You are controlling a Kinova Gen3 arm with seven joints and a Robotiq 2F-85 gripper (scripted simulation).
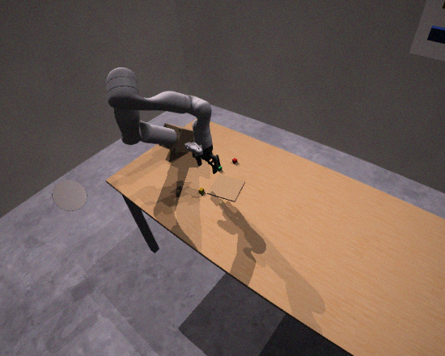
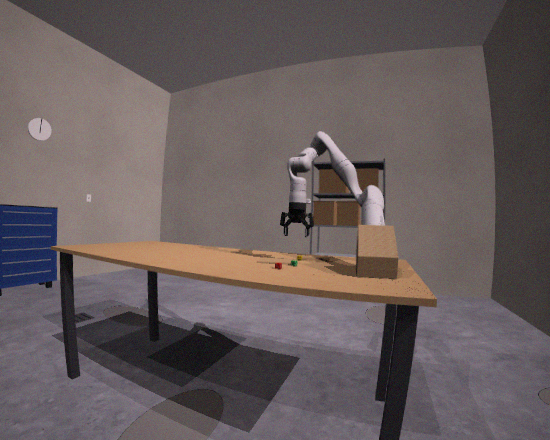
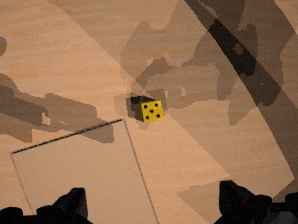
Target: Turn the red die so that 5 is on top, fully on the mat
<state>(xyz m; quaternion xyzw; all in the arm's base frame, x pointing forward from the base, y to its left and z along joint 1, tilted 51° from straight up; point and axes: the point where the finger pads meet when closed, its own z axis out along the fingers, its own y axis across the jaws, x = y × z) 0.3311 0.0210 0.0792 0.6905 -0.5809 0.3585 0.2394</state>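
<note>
The red die [image 1: 235, 160] lies on the bare table, off the mat and beyond its far side; it also shows in the exterior view [image 2: 278, 265]. The thin tan mat [image 1: 227, 188] lies flat on the table, seen in the wrist view too [image 3: 80, 176]. A green die [image 1: 219, 167] lies near the mat's far corner. A yellow die [image 1: 201, 191] lies just off the mat's left corner, with several pips on top in the wrist view [image 3: 150, 110]. My gripper [image 2: 296, 227] hangs open and empty well above the table, near the mat's side toward the arm's base.
A cardboard box [image 2: 377, 251] stands at the table's end by the arm's base. A blue drawer cabinet [image 2: 17, 247] stands by the left wall and a shelf with boxes [image 2: 341, 197] behind the arm.
</note>
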